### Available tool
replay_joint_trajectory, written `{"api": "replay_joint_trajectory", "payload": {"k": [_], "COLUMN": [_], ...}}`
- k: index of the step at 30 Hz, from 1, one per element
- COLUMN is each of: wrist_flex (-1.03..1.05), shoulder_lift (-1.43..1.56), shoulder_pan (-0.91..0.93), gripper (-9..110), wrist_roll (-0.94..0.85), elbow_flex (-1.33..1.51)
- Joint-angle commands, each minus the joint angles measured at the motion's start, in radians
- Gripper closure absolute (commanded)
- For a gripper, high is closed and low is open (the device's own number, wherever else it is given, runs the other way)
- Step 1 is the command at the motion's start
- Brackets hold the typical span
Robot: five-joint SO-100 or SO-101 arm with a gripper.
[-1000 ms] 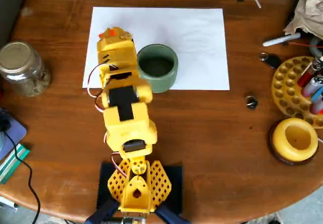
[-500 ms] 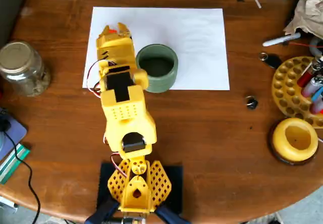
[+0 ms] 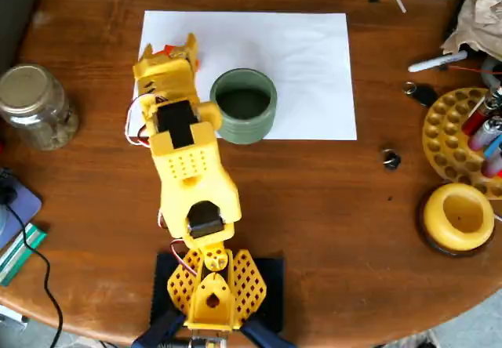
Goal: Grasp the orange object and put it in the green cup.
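Note:
The green cup (image 3: 245, 132) stands upright on a white sheet of paper (image 3: 306, 58), near the sheet's front edge. My yellow arm reaches from the table's front edge to the sheet's left part, just left of the cup. The gripper (image 3: 174, 50) is at the arm's far end and is seen from above. Its fingers stand part open. A bit of the orange object (image 3: 162, 51) shows at the gripper's tip, mostly covered by it. I cannot tell whether it is held or lies on the paper.
A glass jar (image 3: 35, 105) stands at the left. A yellow round holder (image 3: 459, 216) and a yellow pen rack (image 3: 451, 140) stand at the right. A white marker (image 3: 435, 63) and small metal bits lie nearby. The table is round and wooden.

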Motion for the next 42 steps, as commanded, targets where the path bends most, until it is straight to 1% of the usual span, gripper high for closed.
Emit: {"api": "replay_joint_trajectory", "payload": {"k": [1, 15, 18, 19, 21, 22, 36, 42], "wrist_flex": [0.018, 0.011, 0.009, 0.009, 0.009, 0.009, 0.026, 0.052], "shoulder_lift": [-0.012, -0.107, -0.123, -0.129, -0.135, -0.135, -0.051, 0.095], "shoulder_pan": [-0.017, -0.021, -0.015, -0.012, 0.002, 0.006, 0.011, 0.021], "gripper": [74, 75, 83, 88, 100, 102, 102, 102], "wrist_roll": [0.008, 0.012, 0.015, 0.015, 0.014, 0.011, 0.015, 0.015], "elbow_flex": [-0.051, -0.091, -0.092, -0.094, -0.100, -0.103, -0.069, 0.008]}}
